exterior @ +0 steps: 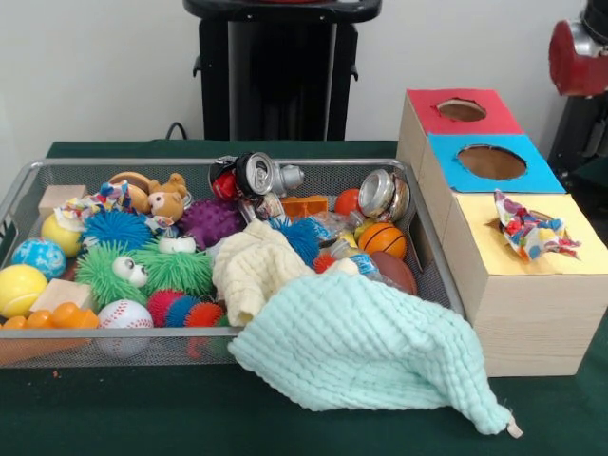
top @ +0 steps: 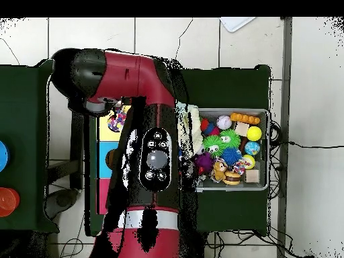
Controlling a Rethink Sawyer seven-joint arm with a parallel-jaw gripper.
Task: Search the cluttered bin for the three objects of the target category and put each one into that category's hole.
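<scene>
The wire-mesh bin (exterior: 432, 252) holds a heap of toys, balls and cans; it also shows in the overhead view (top: 263, 115). One ruffled printed fabric piece (exterior: 528, 231) lies on the yellow-topped box (exterior: 579, 256), over its hole, and shows in the overhead view (top: 117, 121). A second printed piece (exterior: 95, 201) lies in the bin's back left corner beside a teddy bear (exterior: 167, 199). No third piece shows. A red part of the arm (exterior: 576, 57) hangs at the upper right. The arm (top: 138, 70) covers the boxes from above. The gripper itself shows only in part.
A mint waffle cloth (exterior: 366, 356) hangs over the bin's front rim onto the table. A cream cloth (exterior: 252, 266) lies mid-bin. Blue-topped (exterior: 532, 176) and red-topped (exterior: 494, 119) boxes stand behind the yellow one. Spiky balls, a baseball (exterior: 125, 314) and cans (exterior: 255, 176) crowd the bin.
</scene>
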